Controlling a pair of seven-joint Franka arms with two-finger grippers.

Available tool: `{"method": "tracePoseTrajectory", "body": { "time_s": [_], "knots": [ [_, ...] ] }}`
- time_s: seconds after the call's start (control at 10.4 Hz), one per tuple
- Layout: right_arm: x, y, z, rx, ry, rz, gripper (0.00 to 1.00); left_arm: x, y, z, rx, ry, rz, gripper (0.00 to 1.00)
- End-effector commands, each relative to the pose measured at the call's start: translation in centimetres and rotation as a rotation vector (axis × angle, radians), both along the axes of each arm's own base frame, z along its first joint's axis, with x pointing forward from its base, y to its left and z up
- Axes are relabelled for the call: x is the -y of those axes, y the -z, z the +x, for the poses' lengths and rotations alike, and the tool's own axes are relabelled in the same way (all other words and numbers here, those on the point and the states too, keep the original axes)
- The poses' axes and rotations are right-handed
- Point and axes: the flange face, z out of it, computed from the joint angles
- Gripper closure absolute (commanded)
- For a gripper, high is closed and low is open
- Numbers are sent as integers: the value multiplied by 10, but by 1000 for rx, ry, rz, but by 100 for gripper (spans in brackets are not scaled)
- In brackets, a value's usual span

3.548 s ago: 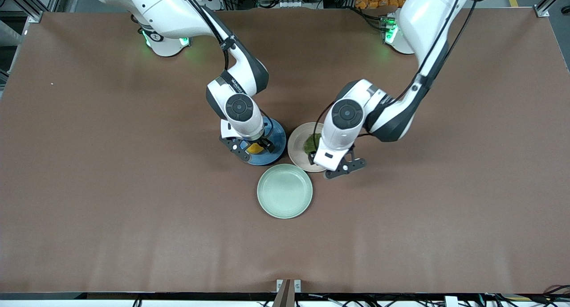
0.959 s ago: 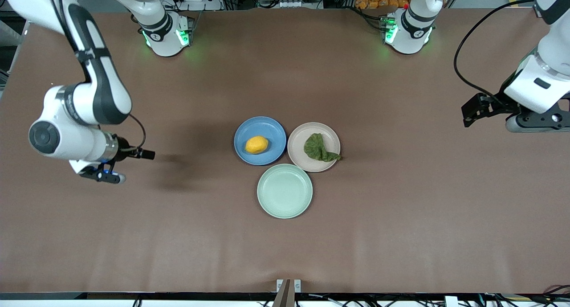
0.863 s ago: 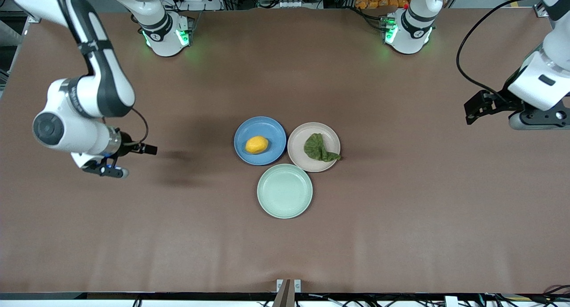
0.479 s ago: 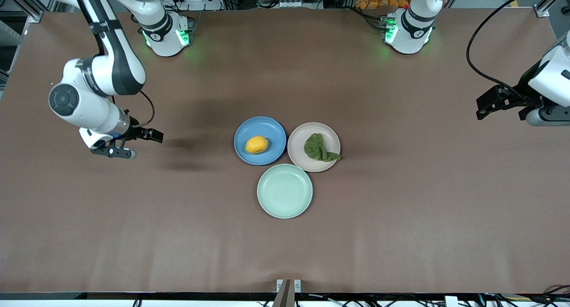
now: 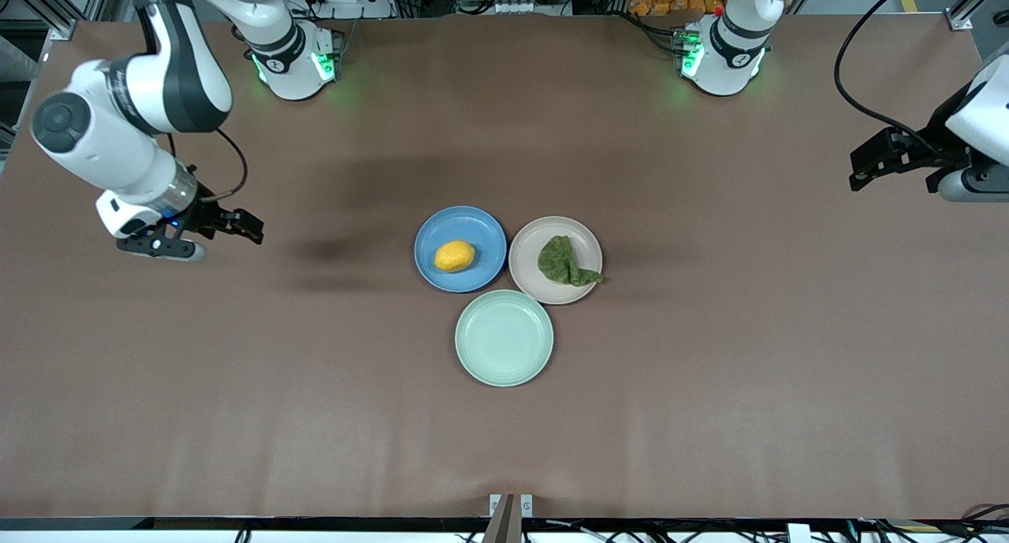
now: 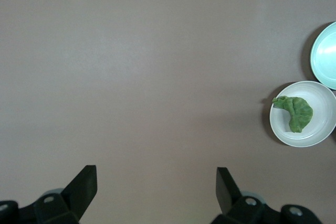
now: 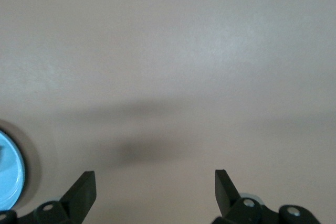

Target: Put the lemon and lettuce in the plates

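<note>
Both arms have pulled well away from the plates since a few seconds ago, when each gripper hung low over its plate; now they are out toward the two ends of the table. Up at the upper left of the front view, the right gripper (image 5: 213, 232) hovers over bare brown table (image 5: 315, 417), its fingers spread wide with nothing between them; its wrist view shows the same gap (image 7: 155, 192). At the upper right edge of that view, the left gripper (image 5: 899, 161) also hangs over bare table, fingers (image 6: 84, 184) spread apart and empty.

At the middle of the front view three plates sit in a tight cluster. On the blue plate (image 5: 477, 228) lies the lemon (image 5: 455, 256), near its centre. Just beside it, toward the left arm's end, the beige-pink plate (image 5: 528, 267) carries the lettuce (image 5: 564, 262), whose narrow tail reaches out to the rim. Lower in the frame, nearer the front camera and touching or nearly touching both, is a mint-green plate (image 5: 504, 338) with nothing on it. Over on the left wrist view the lettuce (image 6: 295, 111) shows on its plate at the right edge.
</note>
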Motion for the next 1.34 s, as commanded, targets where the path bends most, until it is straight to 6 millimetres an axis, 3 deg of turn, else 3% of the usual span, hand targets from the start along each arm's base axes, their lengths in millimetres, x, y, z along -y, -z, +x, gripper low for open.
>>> {"method": "tracePoseTrajectory", "body": {
  "time_s": [0.0,0.29,0.67,1.05,1.25],
  "knots": [
    [24,-50,13,15,-55,-5,0,-4,-11,-9,-4,12,-25,0],
    [40,-107,27,67,-93,-46,0,-7,-23,-20,0,0,-24,0],
    [39,-180,31,58,-94,-86,0,-9,-28,-28,-6,-7,-23,0],
    [37,-234,17,1,-76,-66,0,-9,-31,-28,2,8,-17,0],
    [34,-248,13,0,-68,-66,0,-13,-31,-27,3,1,-13,0]
  ]
}}
